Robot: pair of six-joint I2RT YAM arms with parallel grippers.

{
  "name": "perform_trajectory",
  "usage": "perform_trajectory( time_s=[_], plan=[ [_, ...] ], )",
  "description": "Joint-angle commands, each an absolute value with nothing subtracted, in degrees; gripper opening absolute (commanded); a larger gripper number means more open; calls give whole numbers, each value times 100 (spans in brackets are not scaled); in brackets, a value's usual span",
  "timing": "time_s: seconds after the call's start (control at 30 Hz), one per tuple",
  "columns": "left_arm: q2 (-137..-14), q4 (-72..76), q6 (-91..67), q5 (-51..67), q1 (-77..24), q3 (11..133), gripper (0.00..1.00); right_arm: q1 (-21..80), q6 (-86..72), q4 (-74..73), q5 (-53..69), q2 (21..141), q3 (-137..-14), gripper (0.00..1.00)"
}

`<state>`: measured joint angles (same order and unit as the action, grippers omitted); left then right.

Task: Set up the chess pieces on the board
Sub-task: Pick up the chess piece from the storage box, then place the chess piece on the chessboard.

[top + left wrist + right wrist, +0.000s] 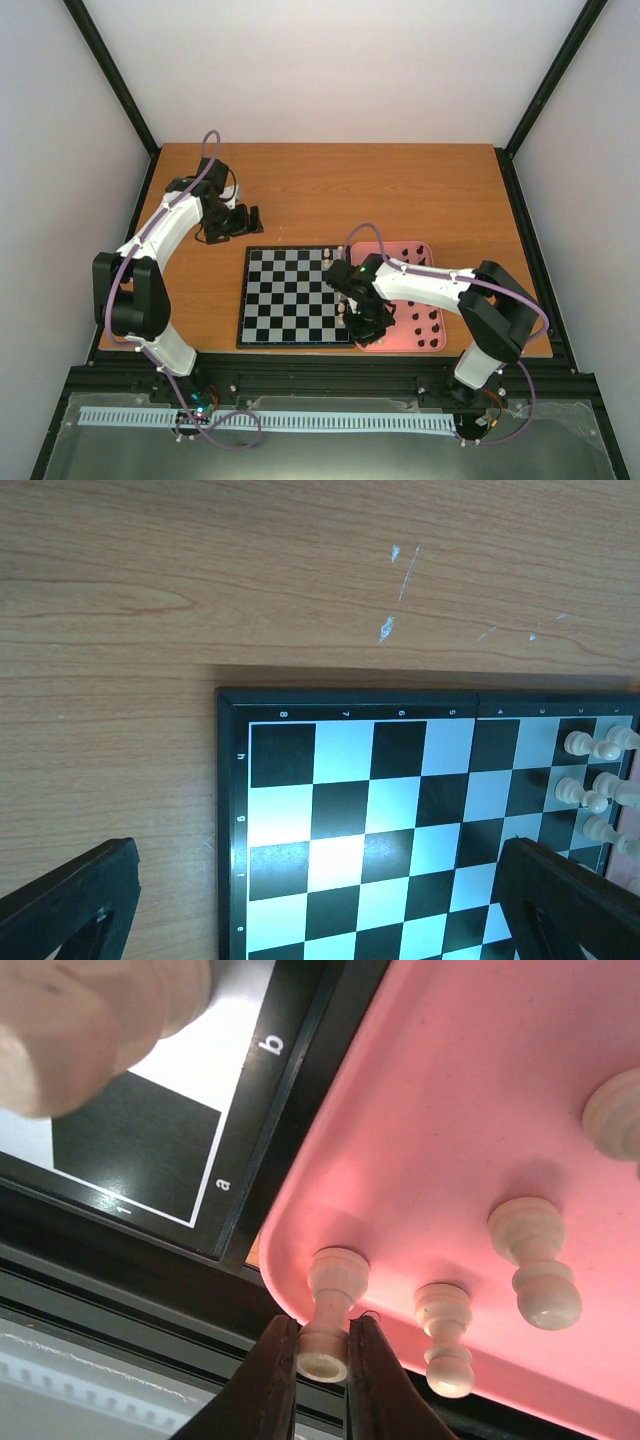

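The checkered board (295,297) lies mid-table, with the pink tray (380,343) against its right side. My right gripper (360,326) is over the tray's near-left corner. In the right wrist view it (323,1362) is shut on the top of a cream-white chess piece (330,1310) whose base rests on the tray (440,1140). Other cream pieces (447,1345) stand beside it. My left gripper (245,222) is behind the board's far-left corner, open and empty, with wide-apart fingers (70,910). Cream pieces (595,770) stand at the board's (380,820) right edge.
Several black pieces (425,325) stand in the tray's near right part, and more at its far end (410,255). A blurred cream piece (90,1020) stands on the board close to the right wrist camera. The black frame rail (320,375) runs along the table's near edge.
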<state>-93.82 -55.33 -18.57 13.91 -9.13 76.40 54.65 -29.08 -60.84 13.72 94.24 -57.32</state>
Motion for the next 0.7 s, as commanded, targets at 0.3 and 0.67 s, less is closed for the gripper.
perform_trajectory(
  time_s=[0.3, 0.67],
  plan=[
    [-9335, -5589, -1930, 1334, -932, 7823, 100, 5528, -2958, -6693, 1161, 9177, -6578, 7],
    [-9390, -5653, -1905, 1264, -935, 7880, 100, 5587, -2582, -6536, 1361, 9636, -6959, 7]
  ],
)
